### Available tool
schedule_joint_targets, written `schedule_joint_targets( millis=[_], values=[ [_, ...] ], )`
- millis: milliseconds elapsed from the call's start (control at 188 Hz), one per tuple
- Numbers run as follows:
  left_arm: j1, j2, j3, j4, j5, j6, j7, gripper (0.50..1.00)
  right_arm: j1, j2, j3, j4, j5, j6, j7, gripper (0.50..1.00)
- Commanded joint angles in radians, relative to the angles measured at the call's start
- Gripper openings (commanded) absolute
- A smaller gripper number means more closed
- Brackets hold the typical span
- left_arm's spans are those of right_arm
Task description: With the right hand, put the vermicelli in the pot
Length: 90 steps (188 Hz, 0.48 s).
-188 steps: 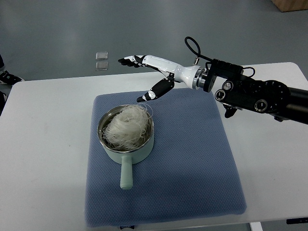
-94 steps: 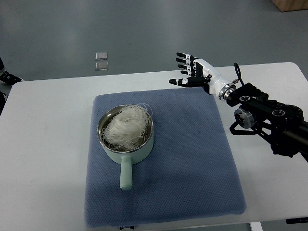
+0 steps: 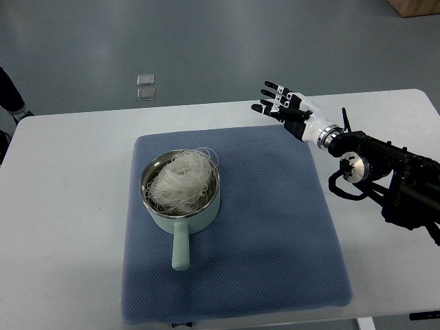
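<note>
A pale green pot [image 3: 180, 203] with a steel inside stands on the left part of a blue mat [image 3: 275, 227], its handle pointing toward me. A bundle of white vermicelli [image 3: 180, 180] fills the pot and heaps above the rim. My right hand [image 3: 280, 104] is open and empty, fingers spread, over the mat's far right corner, well to the right of the pot. Its black arm [image 3: 392, 179] comes in from the right edge. The left arm is out of view.
The mat lies on a white table [image 3: 62, 206]. Two small clear squares [image 3: 144, 86] lie on the grey floor beyond the table's far edge. A dark object [image 3: 10, 96] shows at the left edge.
My right hand has drawn back to the right, away from the pot, and turned with its fingers spread. The vermicelli stays in the pot.
</note>
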Motion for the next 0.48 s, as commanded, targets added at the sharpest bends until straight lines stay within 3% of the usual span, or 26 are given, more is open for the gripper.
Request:
schedule_joint_targets(
  millis=[0,473],
  values=[
    [0.0,0.0,0.0,0.0,0.0,0.0,0.0,1.0,0.003,0.001,0.011,-0.001,0.0,0.001,0.008,0.926],
    [0.0,0.0,0.0,0.0,0.0,0.0,0.0,1.0,-0.022,-0.002,0.04,-0.002,-0.004,0.005,0.006,0.926]
  ],
)
